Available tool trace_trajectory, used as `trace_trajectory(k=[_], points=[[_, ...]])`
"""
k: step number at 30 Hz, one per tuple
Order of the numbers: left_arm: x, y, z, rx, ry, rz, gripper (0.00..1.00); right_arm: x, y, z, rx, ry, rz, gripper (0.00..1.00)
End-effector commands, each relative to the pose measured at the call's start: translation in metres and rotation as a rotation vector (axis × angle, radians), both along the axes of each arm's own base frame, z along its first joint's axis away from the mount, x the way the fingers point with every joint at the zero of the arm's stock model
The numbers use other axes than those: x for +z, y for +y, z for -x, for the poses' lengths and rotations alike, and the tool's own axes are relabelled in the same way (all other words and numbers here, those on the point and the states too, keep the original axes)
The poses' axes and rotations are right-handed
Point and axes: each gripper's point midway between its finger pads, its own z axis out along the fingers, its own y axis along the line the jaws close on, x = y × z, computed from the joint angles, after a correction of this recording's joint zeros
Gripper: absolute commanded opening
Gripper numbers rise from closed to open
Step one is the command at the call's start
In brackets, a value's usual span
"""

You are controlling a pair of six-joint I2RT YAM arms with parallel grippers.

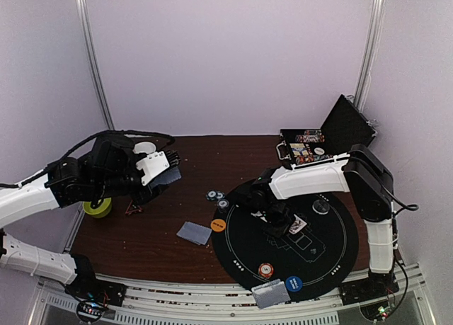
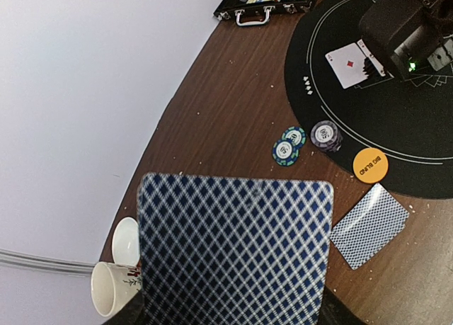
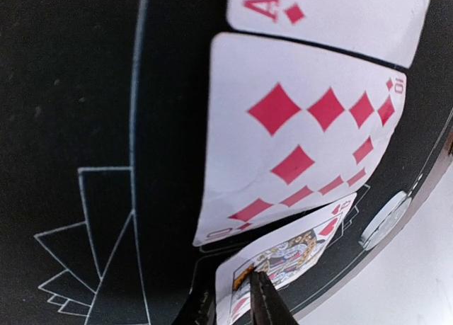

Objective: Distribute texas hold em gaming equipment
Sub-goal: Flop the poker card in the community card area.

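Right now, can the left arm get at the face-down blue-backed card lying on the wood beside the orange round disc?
Likely reachable, not graspable: the face-down blue-backed card lies unobstructed, but the left tool is holding a blue diamond-patterned card.

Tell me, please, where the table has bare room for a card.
Bare wood lies between the case and the striped chips, and left of the face-down card. The mat centre is crowded: face-up cards under the right tool.
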Motion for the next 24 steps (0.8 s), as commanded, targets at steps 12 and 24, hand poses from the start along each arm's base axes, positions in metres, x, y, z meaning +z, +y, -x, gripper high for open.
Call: trace_trajectory(k=[12, 24], points=[[0.012, 0.000, -0.002, 0.007, -0.041, 0.037, 0.59, 0.020, 0.048, 0.024, 0.054, 0.110, -0.208, 0.32], [0.014, 0.002, -0.001, 0.007, -0.045, 0.043, 0.59, 0.043, -0.008, -0.052, -0.378, -0.077, -0.466, 0.31]])
